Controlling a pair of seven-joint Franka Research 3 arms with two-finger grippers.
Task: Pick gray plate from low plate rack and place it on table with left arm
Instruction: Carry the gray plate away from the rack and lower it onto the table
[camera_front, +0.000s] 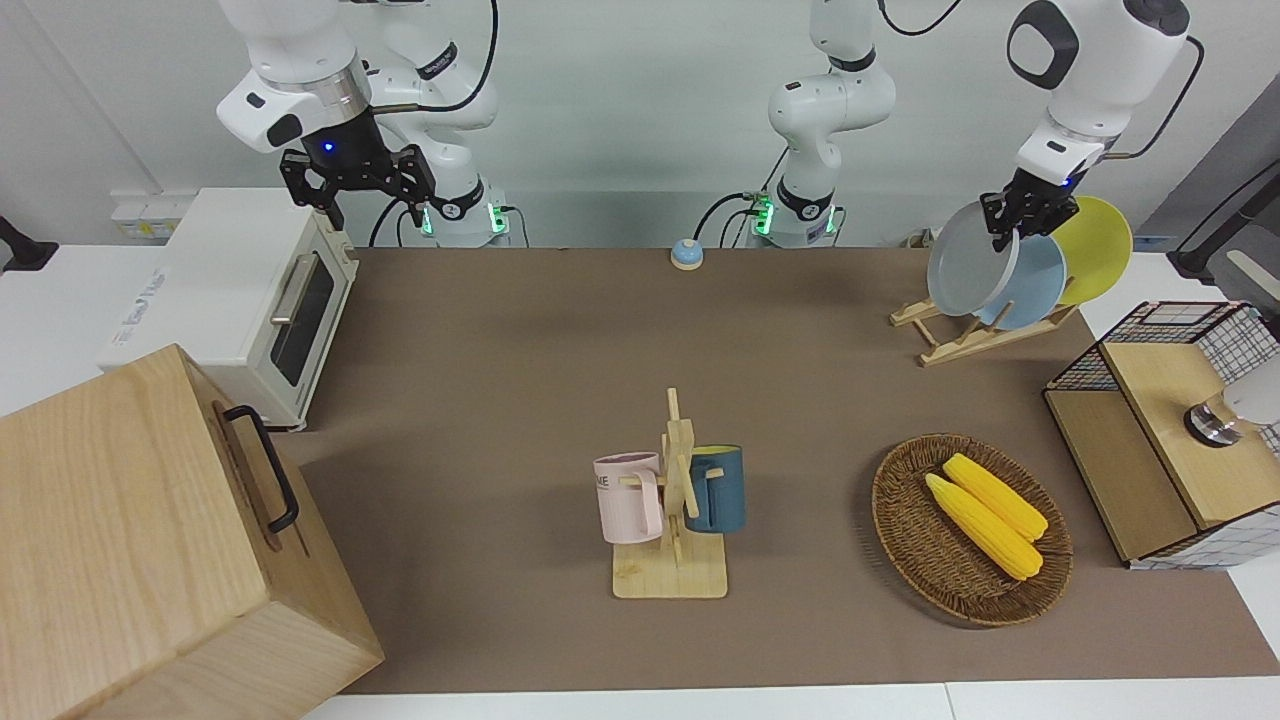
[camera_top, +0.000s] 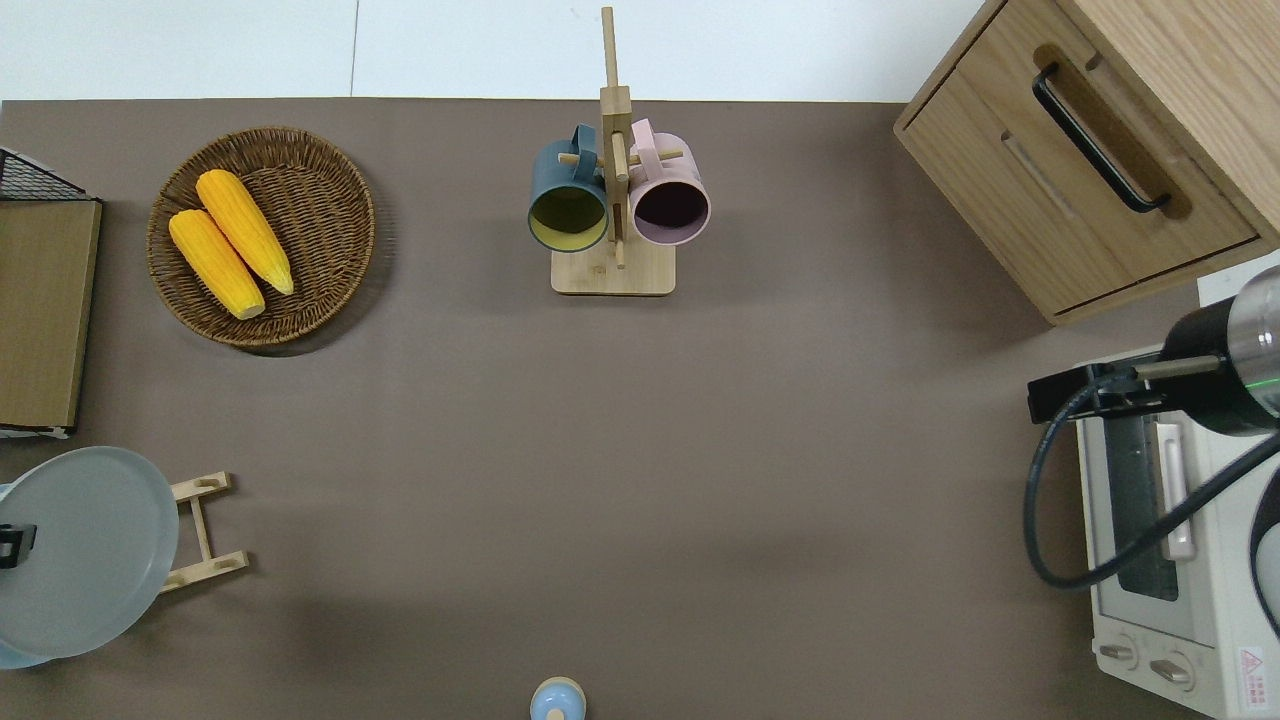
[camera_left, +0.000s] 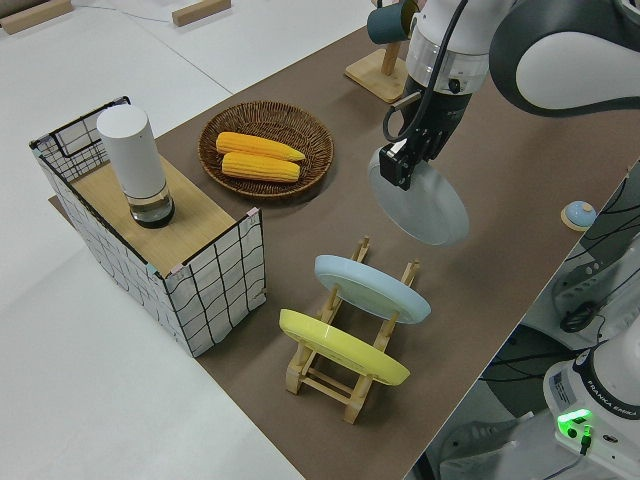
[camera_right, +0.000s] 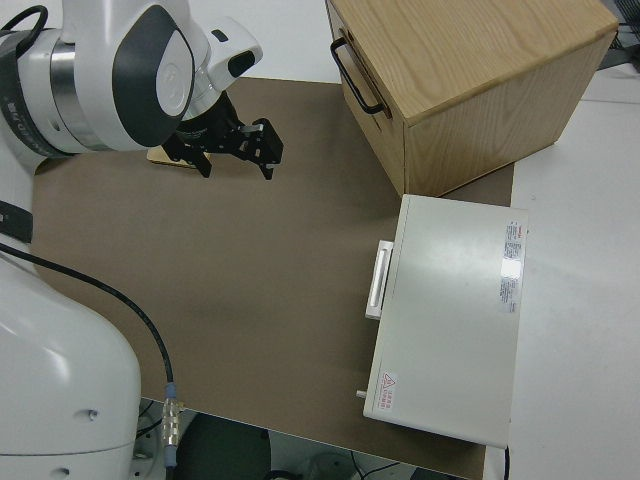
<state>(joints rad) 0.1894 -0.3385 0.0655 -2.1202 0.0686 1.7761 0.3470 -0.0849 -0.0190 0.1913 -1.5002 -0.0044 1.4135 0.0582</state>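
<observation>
My left gripper (camera_front: 1008, 232) is shut on the upper rim of the gray plate (camera_front: 965, 262), which hangs tilted in the air clear of the pegs. In the overhead view the gray plate (camera_top: 85, 550) covers part of the low plate rack (camera_top: 205, 530) at the left arm's end of the table (camera_front: 500, 350). The left side view shows the left gripper (camera_left: 398, 170) holding the gray plate (camera_left: 425, 205) up, apart from the low plate rack (camera_left: 340, 375). My right gripper (camera_front: 365, 195) is parked with its fingers open.
A sky-blue plate (camera_front: 1035, 285) and a yellow plate (camera_front: 1100, 250) still stand in the rack. A wicker basket (camera_front: 905, 530) with two corn cobs, a wire crate (camera_front: 1160, 430), a mug tree (camera_front: 675, 500), a toaster oven (camera_front: 250, 300), a wooden cabinet (camera_front: 150, 540) and a small blue bell (camera_front: 686, 254) stand around the table.
</observation>
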